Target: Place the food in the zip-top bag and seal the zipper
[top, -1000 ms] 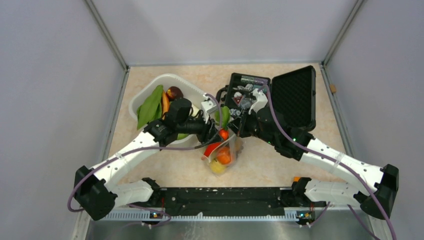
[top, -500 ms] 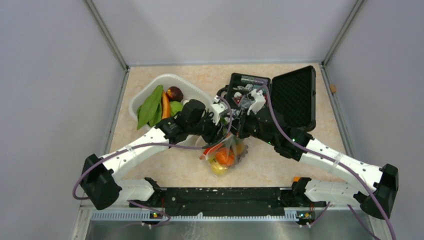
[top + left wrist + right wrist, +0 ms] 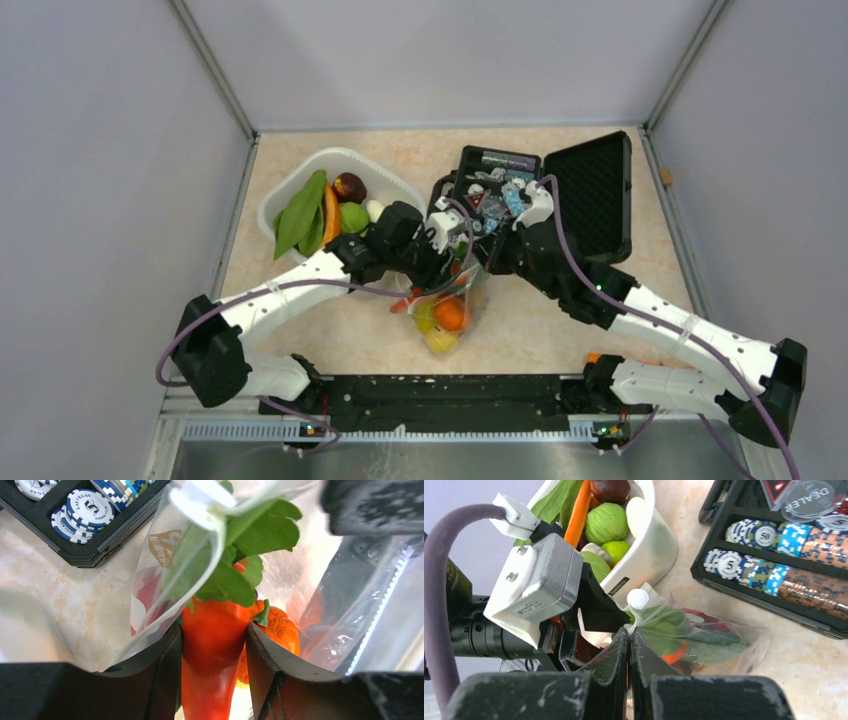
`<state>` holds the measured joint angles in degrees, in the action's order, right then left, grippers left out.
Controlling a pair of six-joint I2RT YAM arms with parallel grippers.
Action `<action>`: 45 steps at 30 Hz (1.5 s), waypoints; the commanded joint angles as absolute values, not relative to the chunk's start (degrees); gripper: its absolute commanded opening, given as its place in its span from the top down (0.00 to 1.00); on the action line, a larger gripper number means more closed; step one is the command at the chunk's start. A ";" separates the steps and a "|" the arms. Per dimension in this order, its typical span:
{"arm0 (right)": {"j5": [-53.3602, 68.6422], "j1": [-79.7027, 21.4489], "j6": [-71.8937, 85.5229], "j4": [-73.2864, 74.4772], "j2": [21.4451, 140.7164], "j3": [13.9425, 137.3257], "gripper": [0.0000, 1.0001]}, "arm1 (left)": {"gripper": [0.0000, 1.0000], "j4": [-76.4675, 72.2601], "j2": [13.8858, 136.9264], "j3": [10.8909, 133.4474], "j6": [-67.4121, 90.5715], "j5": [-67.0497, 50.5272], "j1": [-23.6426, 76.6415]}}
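Table (image 3: 340, 335): one bag (image 3: 470, 300), one basket (image 3: 300, 170), one case (image 3: 590, 190)

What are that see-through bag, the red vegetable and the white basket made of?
Bag: thin clear plastic film, glossy; it crumples and glints.
Red vegetable: probably smooth moulded plastic with a slight sheen; its leaves look soft, maybe fabric.
Basket: rigid white plastic, glossy, with a thick rounded wall.

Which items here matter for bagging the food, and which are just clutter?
Job: zip-top bag, red vegetable, pumpkin, basket of food.
Lying about: black case, poker chips.
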<state>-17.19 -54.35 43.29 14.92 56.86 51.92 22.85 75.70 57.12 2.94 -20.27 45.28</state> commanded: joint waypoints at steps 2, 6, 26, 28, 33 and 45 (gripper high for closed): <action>-24.23 -54.08 44.61 9.22 50.79 49.91 1.00 | 0.53 31.98 80.40 61.10 2.00 -16.53 45.51; -24.70 -54.07 45.56 11.07 50.35 49.60 1.00 | 0.53 32.69 79.75 62.77 2.23 -16.05 46.37; -21.61 -54.09 44.11 10.69 49.99 49.03 1.00 | 0.10 19.39 58.10 57.04 4.35 -13.86 46.30; -20.51 -54.06 43.81 10.55 51.08 49.40 1.00 | 0.12 19.72 59.91 57.88 4.70 -16.72 46.25; -19.36 -54.10 43.60 11.52 53.16 50.11 1.00 | 0.11 19.65 59.82 58.98 4.68 -15.44 46.24; -19.66 -54.12 43.87 10.56 52.23 49.36 1.00 | 0.07 19.02 48.29 47.97 7.91 -1.61 46.24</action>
<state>-19.62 -54.30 44.14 13.26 53.43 47.99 19.68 50.35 51.75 6.22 -9.56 46.41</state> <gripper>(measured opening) 0.006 0.925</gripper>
